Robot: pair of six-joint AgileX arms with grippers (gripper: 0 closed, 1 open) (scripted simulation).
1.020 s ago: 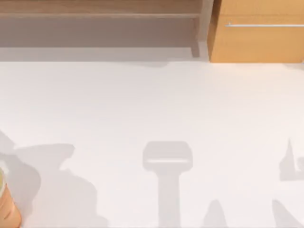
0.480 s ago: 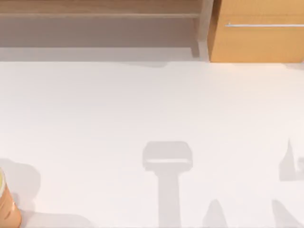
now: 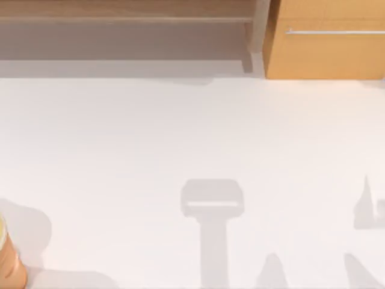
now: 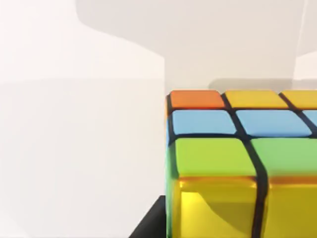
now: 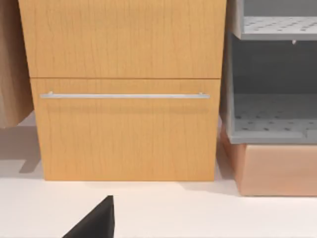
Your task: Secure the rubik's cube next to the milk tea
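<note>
The rubik's cube [image 4: 233, 163] sits close under the left wrist camera: glossy tiles split by black seams, its upper face showing a row of one orange and two yellow tiles, then pale blue ones, then bright green, with shiny yellow tiles on the side face below. A dark edge of the left gripper [image 4: 148, 223] lies right beside the cube's lower corner; whether it is clamped on the cube or spread wide, I cannot tell. The cube rests on the white table [image 3: 192, 138]. The milk tea [image 3: 7, 259], a tan-orange cup, stands at the table's near left corner. The right wrist view faces a wooden drawer cabinet [image 5: 124, 89] with a metal handle [image 5: 124, 95], and a dark tip of the right gripper [image 5: 96, 220] shows there, its spread unclear.
</note>
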